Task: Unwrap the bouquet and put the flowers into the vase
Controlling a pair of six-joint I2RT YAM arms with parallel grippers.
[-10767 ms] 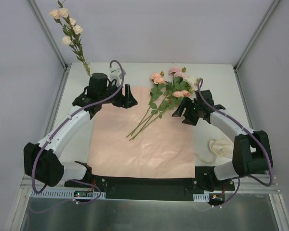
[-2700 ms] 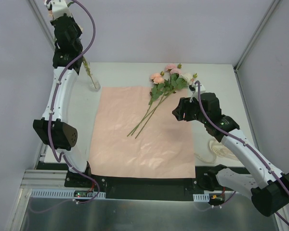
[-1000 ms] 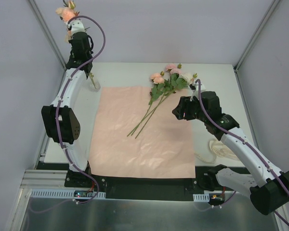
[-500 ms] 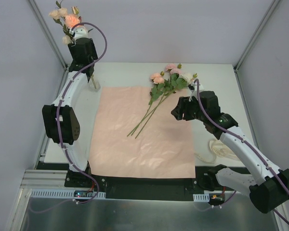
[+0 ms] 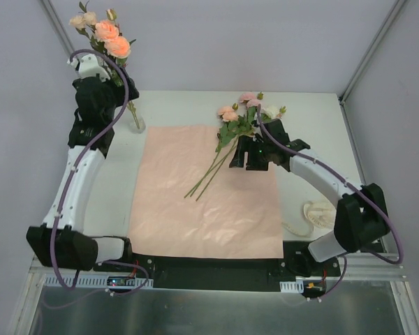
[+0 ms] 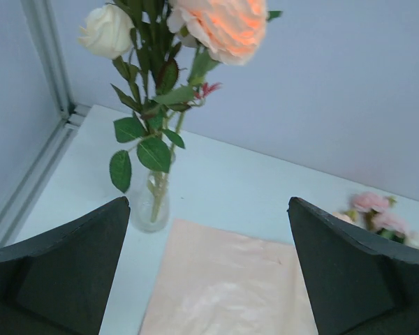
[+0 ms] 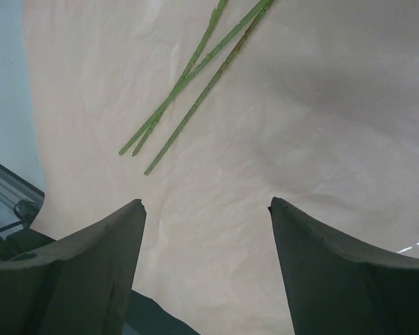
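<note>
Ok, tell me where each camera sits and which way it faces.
Top: above and behind the bases, looking down on the table; left arm and right arm show.
Left wrist: near level, facing the vase; left fingers at bottom.
Right wrist: looking down on paper and stems; right fingers at bottom.
Shared: top and left wrist both show the vase.

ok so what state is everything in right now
vase: upright, holding stems
flowers in vase: standing upright
loose flowers: lying flat, stems on the paper
pink paper: unfolded, spread flat
ribbon: loose heap beside the paper
left gripper: open, empty
right gripper: open, empty, over the paper
</note>
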